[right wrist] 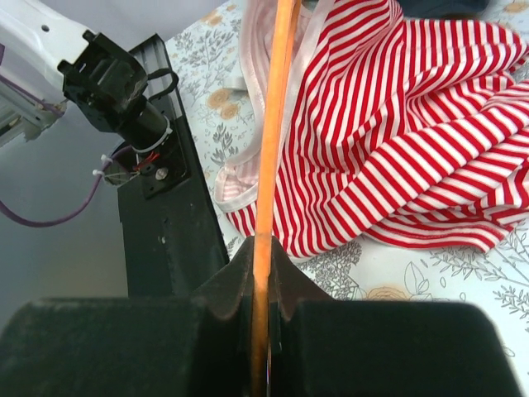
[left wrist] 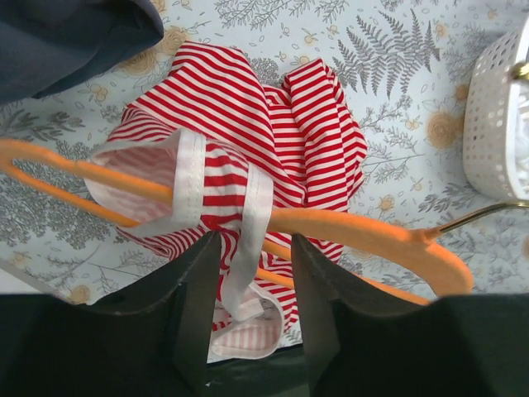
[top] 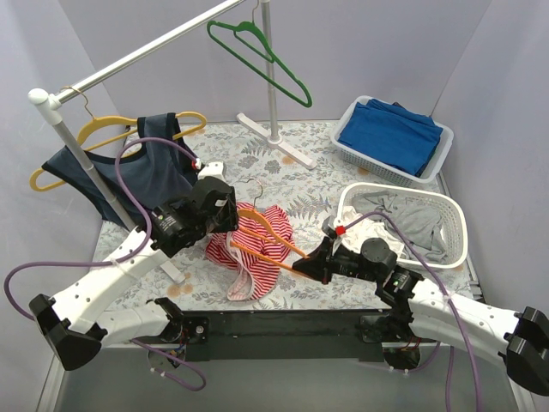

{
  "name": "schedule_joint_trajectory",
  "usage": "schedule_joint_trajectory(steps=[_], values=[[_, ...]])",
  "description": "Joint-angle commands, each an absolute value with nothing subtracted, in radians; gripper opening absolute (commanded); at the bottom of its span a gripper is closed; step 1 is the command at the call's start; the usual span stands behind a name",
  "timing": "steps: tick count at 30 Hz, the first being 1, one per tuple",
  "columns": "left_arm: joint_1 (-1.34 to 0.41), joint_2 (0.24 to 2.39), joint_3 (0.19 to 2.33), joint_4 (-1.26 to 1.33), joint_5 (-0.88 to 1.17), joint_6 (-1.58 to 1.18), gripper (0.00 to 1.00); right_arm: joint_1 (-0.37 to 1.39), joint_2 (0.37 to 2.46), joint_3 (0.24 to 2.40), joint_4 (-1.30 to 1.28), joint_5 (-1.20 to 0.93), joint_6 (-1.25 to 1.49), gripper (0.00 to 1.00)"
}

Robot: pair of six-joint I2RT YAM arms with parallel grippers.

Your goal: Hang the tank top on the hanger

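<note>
The red-and-white striped tank top (top: 268, 225) lies crumpled on the floral table, part of it draped over the orange hanger (top: 273, 241). My right gripper (top: 302, 267) is shut on one end of the hanger (right wrist: 273, 124) and holds it edge-on beside the top (right wrist: 397, 124). My left gripper (top: 225, 225) is over the top's left side. In the left wrist view the gripper (left wrist: 256, 244) is open. A white-edged strap (left wrist: 248, 240) loops over the hanger arm (left wrist: 364, 227) and hangs loose between the jaws. The striped body (left wrist: 248, 107) lies beyond it.
A dark navy tank top (top: 141, 176) hangs on a yellow hanger (top: 107, 130) at the left. A green hanger (top: 257, 51) hangs from the rail by the stand pole (top: 273, 77). A basket with blue cloth (top: 390, 137) and a white basket with grey cloth (top: 403, 223) stand at the right.
</note>
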State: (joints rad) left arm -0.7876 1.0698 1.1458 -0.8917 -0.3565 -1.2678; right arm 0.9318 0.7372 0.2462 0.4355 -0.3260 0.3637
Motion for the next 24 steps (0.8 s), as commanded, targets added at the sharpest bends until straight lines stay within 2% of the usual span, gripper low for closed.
schedule_joint_trajectory(steps=[1, 2, 3, 14, 24], values=[[-0.790, 1.025, 1.141, -0.865, -0.379, -1.247, 0.45, 0.942, 0.749, 0.233, 0.652, -0.327, 0.376, 0.01], [-0.790, 1.023, 1.149, -0.858, -0.379, -1.240, 0.52, 0.942, 0.750, 0.223, 0.666, -0.327, 0.379, 0.01], [-0.790, 1.020, 1.154, -0.851, -0.373, -1.232, 0.53, 0.942, 0.756, 0.215, 0.673, -0.324, 0.380, 0.01], [-0.790, 0.980, 1.174, -0.632, -0.157, -1.082, 0.59, 0.942, 0.810, 0.204, 0.706, -0.325, 0.385, 0.01], [-0.792, 1.092, 1.146, -0.535, -0.190, -1.049, 0.63, 0.945, 0.845, 0.218, 0.706, -0.328, 0.385, 0.01]])
